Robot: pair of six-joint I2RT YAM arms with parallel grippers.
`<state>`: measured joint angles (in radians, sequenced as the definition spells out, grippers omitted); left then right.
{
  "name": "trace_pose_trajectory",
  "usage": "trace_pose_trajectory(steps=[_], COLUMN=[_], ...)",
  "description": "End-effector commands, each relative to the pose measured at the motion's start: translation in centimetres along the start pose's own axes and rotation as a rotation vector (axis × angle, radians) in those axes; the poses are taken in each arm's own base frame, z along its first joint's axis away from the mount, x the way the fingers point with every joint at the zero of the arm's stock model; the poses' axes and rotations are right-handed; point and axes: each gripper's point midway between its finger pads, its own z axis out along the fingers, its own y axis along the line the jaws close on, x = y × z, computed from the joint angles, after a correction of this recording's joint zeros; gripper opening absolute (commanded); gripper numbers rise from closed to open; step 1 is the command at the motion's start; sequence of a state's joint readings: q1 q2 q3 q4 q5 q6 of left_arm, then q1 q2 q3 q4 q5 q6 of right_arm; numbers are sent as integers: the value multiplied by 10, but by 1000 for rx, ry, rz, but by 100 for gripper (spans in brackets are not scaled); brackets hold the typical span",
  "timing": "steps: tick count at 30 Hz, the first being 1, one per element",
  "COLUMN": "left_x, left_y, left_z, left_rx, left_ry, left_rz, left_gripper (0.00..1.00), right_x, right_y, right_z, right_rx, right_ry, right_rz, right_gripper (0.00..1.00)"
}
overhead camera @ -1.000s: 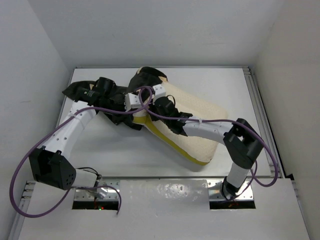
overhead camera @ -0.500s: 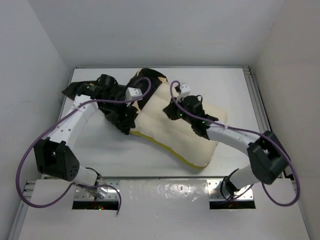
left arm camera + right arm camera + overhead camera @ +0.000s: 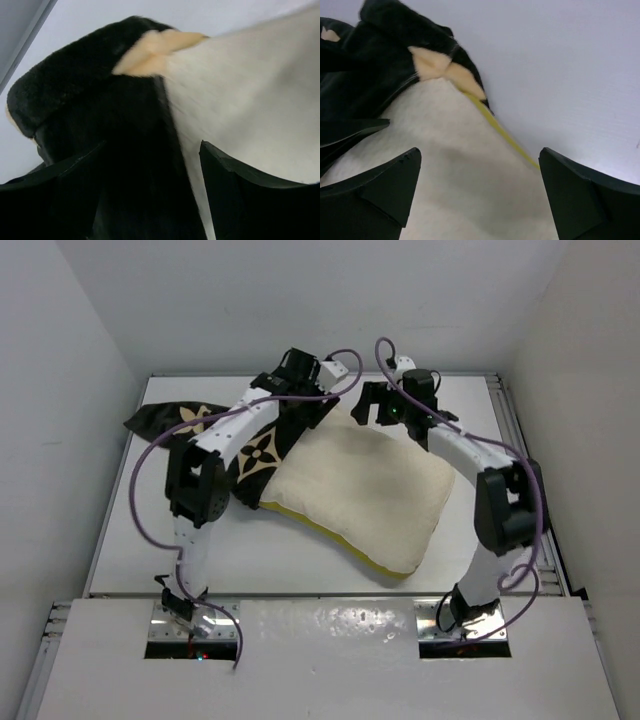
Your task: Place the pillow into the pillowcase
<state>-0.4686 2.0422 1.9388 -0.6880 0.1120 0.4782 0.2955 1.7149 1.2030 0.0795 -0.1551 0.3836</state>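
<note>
The pillow point(image 3: 370, 490) lies flat in the middle of the table point(image 3: 260, 560), its far left corner tucked into the pillowcase point(image 3: 255, 455) and most of its cream body bare; it looks light, thick and squashy, so it should fold and drag rather than slide; the yellow edge band point(image 3: 330, 532) or a corner seems the firmest hold. The plush pillowcase is limp and bunched toward the far left; it is probably best pinched at the hem of its mouth and drawn over. The left end effector point(image 3: 152, 145) hangs over that mouth, jaws spread, gripping nothing; the right end effector point(image 3: 480, 150) stands wide open above the pillow's far edge, also empty. Purple cables point(image 3: 138, 490) loop close by; both arms crowd the far corner, where a cable could snag.
</note>
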Motion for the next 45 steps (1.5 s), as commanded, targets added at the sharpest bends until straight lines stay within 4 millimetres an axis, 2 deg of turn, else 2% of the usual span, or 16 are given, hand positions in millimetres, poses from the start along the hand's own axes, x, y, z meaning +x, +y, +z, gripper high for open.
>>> trace_pose_trajectory(steps=[1, 6, 7, 9, 11, 12, 17, 18, 20, 21, 22, 24, 30, 37, 42, 45], left_x=[-7, 15, 20, 30, 32, 31, -3, -11, -28, -34, -46, -63, -103, -100, -94, -91], left_y=[63, 62, 59, 52, 48, 48, 40, 36, 25, 21, 12, -9, -92, -162, -207, -210], left_z=[11, 45, 48, 55, 55, 53, 26, 21, 10, 5, -7, -18, -79, -127, -147, -143], left_rx=[-288, -267, -259, -229, -193, -185, -123, -113, -80, -66, -27, 31, 279, 498, 703, 710], left_ry=[19, 43, 53, 74, 71, 64, -41, -58, -100, -118, -155, -191, -292, -323, -365, -362], left_rz=[-123, -147, -140, -134, -138, -143, -141, -130, -100, -91, -70, -12, 201, 314, 327, 300], left_gripper=[71, 60, 56, 38, 5, 0, 0, 0, 0, 0, 0, 0, 0, 0, 0, 0], right_x=[-4, 61, 61, 76, 82, 93, 80, 93, 88, 87, 61, 68, -8, -55, -44, -22], right_y=[-5, -28, -16, -4, 13, 17, 47, 51, 69, 77, 92, 109, 148, 122, 89, 69], right_z=[27, 80, 81, 82, 75, 69, 35, 25, 2, -6, -23, -36, -90, -110, -109, -99], right_rx=[-109, -194, -277, -365, -451, -467, -571, -571, -553, -552, -572, -542, -498, -239, -95, -5], right_ry=[71, 243, 260, 283, 276, 291, 289, 310, 266, 246, 156, 112, -306, -530, -591, -545], right_rz=[-13, 132, 157, 172, 128, 122, 100, 99, 29, 3, -50, -80, -74, 56, 211, 272], right_gripper=[99, 99, 99, 98, 94, 89, 39, 14, 0, 0, 0, 0, 0, 0, 0, 0])
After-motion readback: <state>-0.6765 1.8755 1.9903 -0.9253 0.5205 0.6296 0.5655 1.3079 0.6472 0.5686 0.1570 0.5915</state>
